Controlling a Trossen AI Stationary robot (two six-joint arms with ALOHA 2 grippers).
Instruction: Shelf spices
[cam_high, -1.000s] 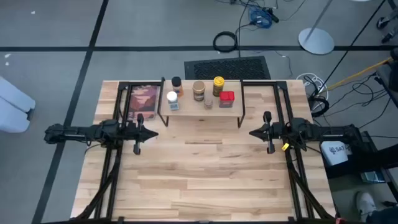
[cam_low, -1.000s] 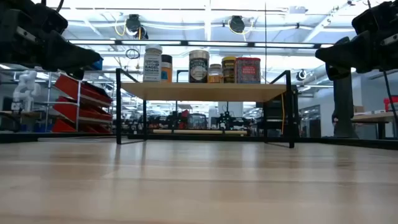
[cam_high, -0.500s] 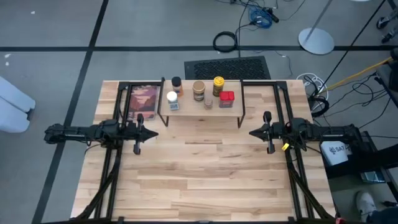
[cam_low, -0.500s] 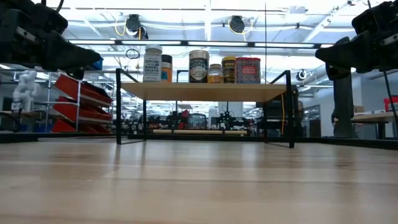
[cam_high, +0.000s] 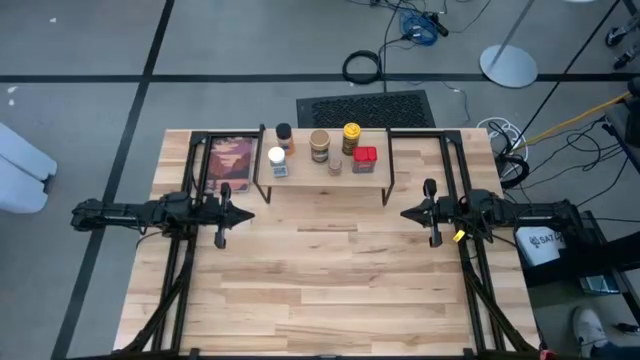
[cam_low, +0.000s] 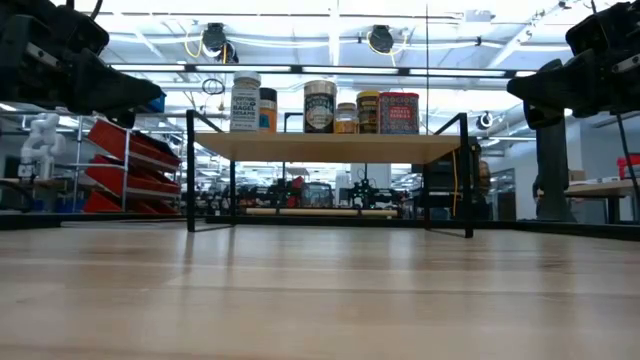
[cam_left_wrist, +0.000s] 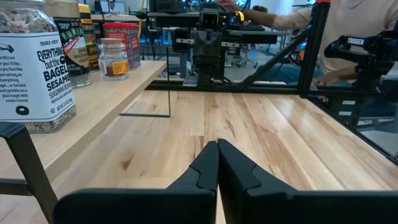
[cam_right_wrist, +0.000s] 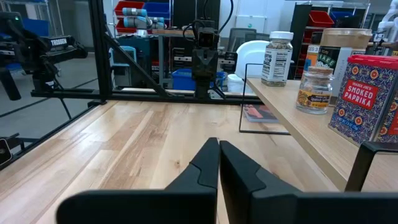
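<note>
Altogether six spices (cam_high: 319, 146) stand on one shelf (cam_high: 322, 176); both end effectors closed, empty.

The shelf (cam_high: 322, 173), a narrow light-wood plank on thin black legs, stands at the desk's twelve o'clock edge. Six spices stand upright on it: a white-lidded jar (cam_high: 277, 156) toward nine o'clock, a dark-lidded orange jar (cam_high: 284, 133) behind it, a tan-lidded jar (cam_high: 319, 141) at centre, a yellow-lidded tin (cam_high: 351, 133), a red box (cam_high: 365, 156) toward three o'clock, and a small jar (cam_high: 335, 165), seemingly grey-lidded.
</note>
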